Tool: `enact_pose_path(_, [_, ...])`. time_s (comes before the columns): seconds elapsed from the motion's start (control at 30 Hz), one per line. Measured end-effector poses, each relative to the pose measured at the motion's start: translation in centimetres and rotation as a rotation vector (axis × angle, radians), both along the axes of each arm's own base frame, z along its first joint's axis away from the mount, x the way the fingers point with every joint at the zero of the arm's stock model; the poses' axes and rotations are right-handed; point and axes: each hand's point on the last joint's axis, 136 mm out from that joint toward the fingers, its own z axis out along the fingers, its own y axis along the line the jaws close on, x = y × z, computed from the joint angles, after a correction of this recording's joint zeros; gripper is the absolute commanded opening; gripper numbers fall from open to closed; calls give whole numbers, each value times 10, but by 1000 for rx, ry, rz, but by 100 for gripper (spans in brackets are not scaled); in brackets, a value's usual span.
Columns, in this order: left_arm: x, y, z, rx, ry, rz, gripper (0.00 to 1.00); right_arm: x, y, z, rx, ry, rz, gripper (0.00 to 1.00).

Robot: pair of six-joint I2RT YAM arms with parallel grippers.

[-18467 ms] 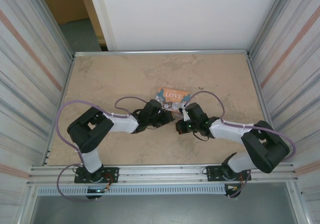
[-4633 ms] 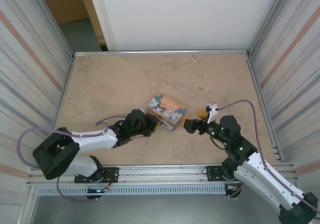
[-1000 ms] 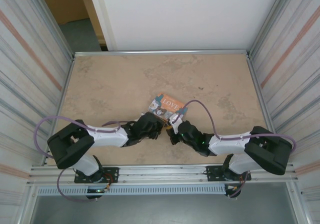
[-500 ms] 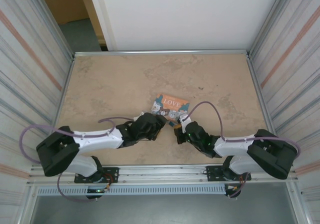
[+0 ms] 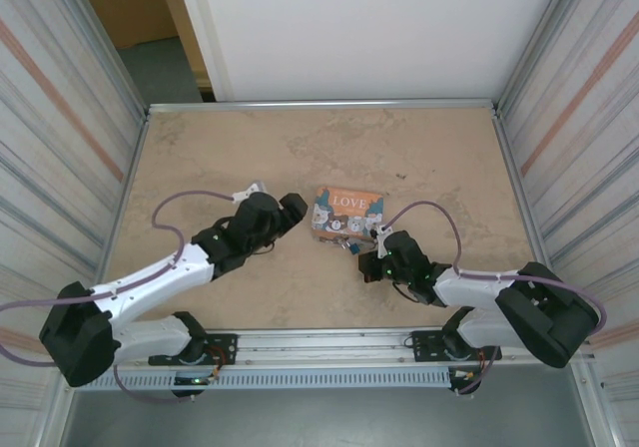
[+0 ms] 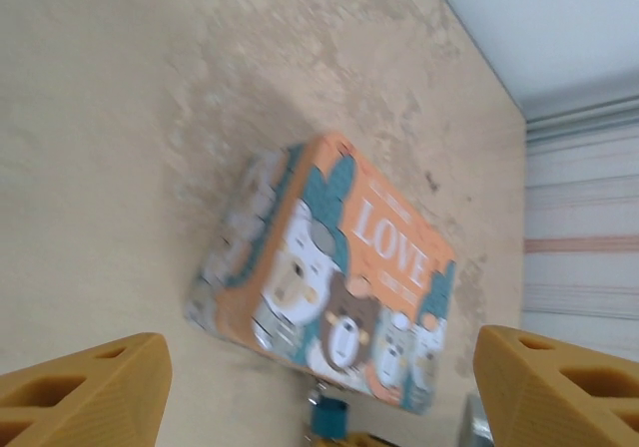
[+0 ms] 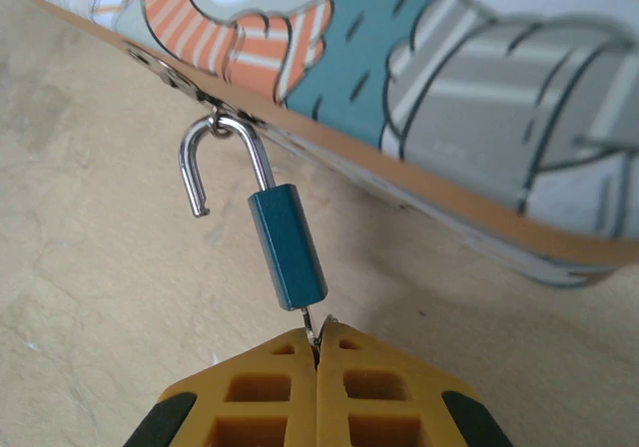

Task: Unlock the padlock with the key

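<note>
Right wrist camera looks along the right gripper, whose yellow fingers are pressed together on the key. The key is a thin silvery sliver running from between the tips into the bottom end of the padlock. The padlock's blue body hangs tilted just off the near side of the box, a tin printed with cartoon animals. Its shackle is hooked through a small metal loop on the box's lower rim. The shackle's short leg ends in the air, free of the body, while the long leg is seated in it. In the top external view the box lies near the middle of the table, and the right arm reaches to its near edge, where the padlock is. The left gripper sits just left of the box, not touching it. From the left wrist camera its two yellow fingers stand wide apart with nothing between them, and the box with "LOVE" on its lid lies beyond the tips.
</note>
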Motion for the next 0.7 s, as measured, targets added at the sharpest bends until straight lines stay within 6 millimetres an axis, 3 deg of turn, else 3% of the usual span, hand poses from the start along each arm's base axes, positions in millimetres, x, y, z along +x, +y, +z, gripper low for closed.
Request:
enact_pose_path(0.2, [15,8,-37,105,88,-118,79,-4,-5,-8,-40,47,-3,25])
enact_pose_path(0.4, [23,-21,-53,152,137,-299,79,-4,-15,0,-44,54,-30,41])
enact_pose_path(0.7, [33,-53,-74,151,177,-446,79,8,-24,34,107,66,-68,69])
